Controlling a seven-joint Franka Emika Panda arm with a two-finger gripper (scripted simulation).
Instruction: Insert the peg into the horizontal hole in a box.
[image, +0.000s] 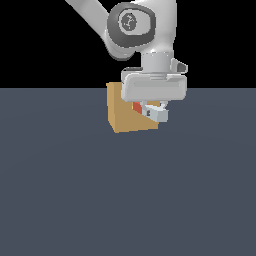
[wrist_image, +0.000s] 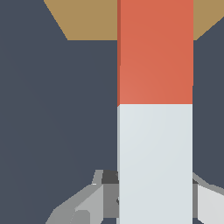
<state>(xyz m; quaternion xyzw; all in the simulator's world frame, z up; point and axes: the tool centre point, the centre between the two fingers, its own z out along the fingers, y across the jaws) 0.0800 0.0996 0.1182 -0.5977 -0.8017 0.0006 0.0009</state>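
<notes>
The tan box (image: 122, 112) stands on the dark floor just behind and to the exterior view's left of my gripper (image: 152, 111). The gripper is shut on the peg (wrist_image: 155, 109) at its pale grey-white half (image: 160, 115). The red-orange half (image: 136, 107) points at the box face and its tip touches or enters it. In the wrist view the peg runs from between my fingers (wrist_image: 87, 201) to the tan box (wrist_image: 87, 19), red end at the box. The hole is hidden behind the peg and the gripper.
The dark grey floor (image: 125, 200) spreads around the box. The arm's white wrist and joint (image: 145, 35) hang above the box. Nothing else stands in view.
</notes>
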